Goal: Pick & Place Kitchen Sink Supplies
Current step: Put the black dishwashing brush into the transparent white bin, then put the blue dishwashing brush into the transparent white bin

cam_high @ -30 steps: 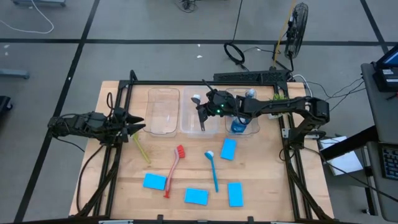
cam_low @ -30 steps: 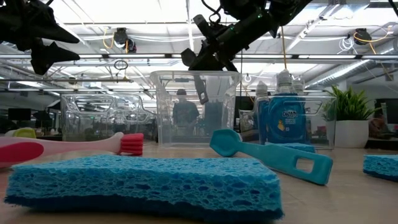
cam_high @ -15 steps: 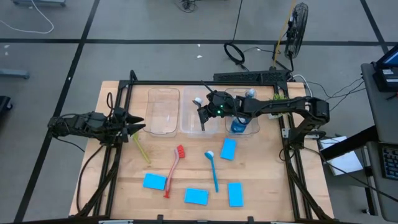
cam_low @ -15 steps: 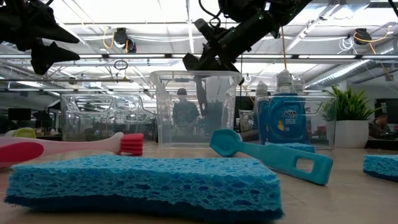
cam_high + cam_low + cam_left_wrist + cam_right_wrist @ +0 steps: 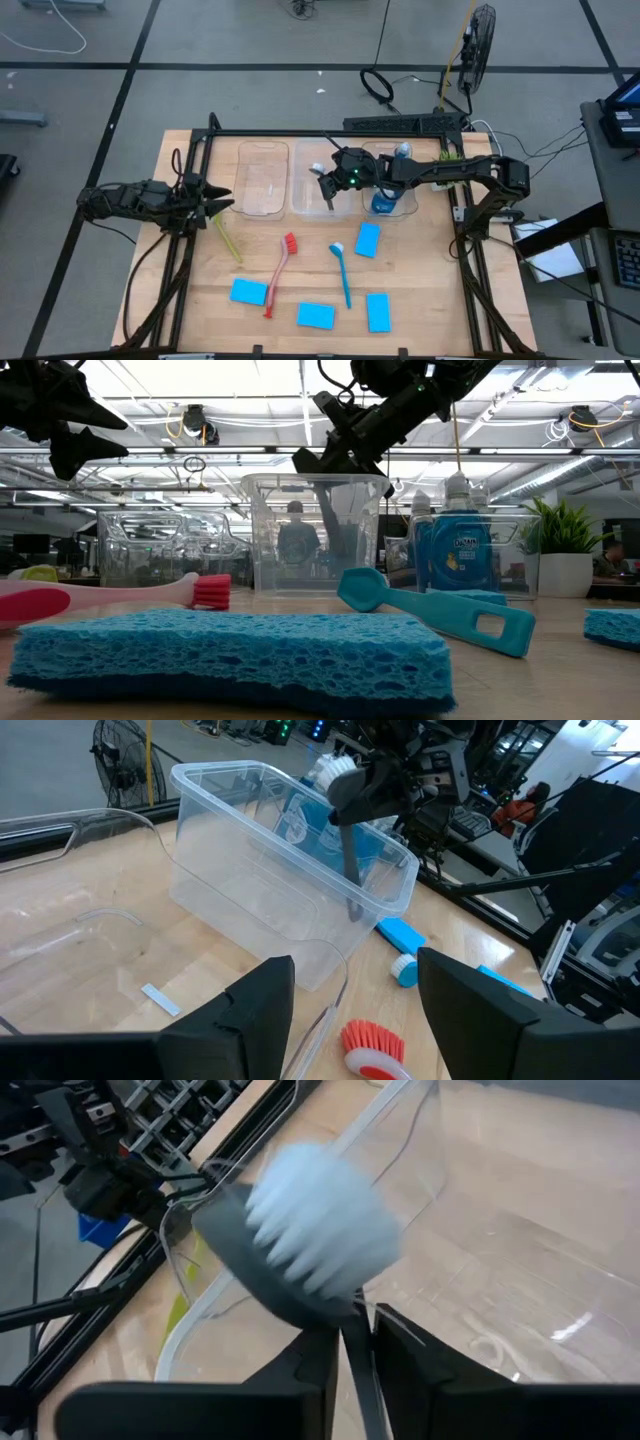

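My right gripper (image 5: 325, 180) hangs over the middle clear bin (image 5: 300, 205), shut on the grey brush (image 5: 322, 188). The brush's white bristle head (image 5: 328, 767) is up and its handle (image 5: 348, 860) reaches down into the bin. My left gripper (image 5: 222, 198) waits open above the table's left side, beside the left bin (image 5: 262, 180). Flat on the table lie the yellow-green brush (image 5: 228, 238), the red brush (image 5: 280, 272), the blue brush (image 5: 342, 272) and several blue sponges (image 5: 367, 239). Blue bottles (image 5: 385, 200) stand in the right bin. My right gripper pinches the grey brush's handle just below the head (image 5: 347, 1330) between its two fingers. The fingers slant down from the table's right side and lie across the handle. The brush hangs steeply, head up, with its free end (image 5: 352, 910) inside the middle bin.
A small green plant (image 5: 450, 155) stands at the far right, behind the bin of bottles. A dark frame (image 5: 330, 133) runs along the table's far and side edges. The near half of the table holds the sponges (image 5: 315, 315) and loose brushes.
My right gripper has tipped a little further down over the middle bin. The grey brush's head has shifted slightly toward the table's near edge, and its handle now hangs steeper inside the bin.
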Available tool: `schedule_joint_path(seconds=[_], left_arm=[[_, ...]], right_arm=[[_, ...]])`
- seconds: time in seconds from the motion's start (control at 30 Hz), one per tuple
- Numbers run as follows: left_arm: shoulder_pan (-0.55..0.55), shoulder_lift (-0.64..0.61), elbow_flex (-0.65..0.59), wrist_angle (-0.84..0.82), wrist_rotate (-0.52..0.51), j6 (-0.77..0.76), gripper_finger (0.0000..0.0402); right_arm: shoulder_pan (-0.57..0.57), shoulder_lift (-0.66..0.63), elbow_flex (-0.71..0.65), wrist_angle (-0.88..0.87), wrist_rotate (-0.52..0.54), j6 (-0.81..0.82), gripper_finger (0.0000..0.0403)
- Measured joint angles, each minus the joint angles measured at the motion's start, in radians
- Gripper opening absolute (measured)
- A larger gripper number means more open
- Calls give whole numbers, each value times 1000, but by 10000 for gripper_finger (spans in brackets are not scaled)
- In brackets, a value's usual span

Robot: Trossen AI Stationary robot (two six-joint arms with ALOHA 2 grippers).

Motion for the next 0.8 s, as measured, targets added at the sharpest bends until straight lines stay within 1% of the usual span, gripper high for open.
schedule_joint_path(seconds=[0.47, 0.67, 0.8], left_arm=[[0, 0, 0, 0, 0, 0, 214], [0, 0, 0, 0, 0, 6, 214], [0, 0, 0, 0, 1, 6, 214]], right_arm=[[0, 0, 0, 8, 7, -18, 130], [-5, 0, 0, 40, 6, -21, 149], [-5, 0, 0, 121, 3, -86, 155]])
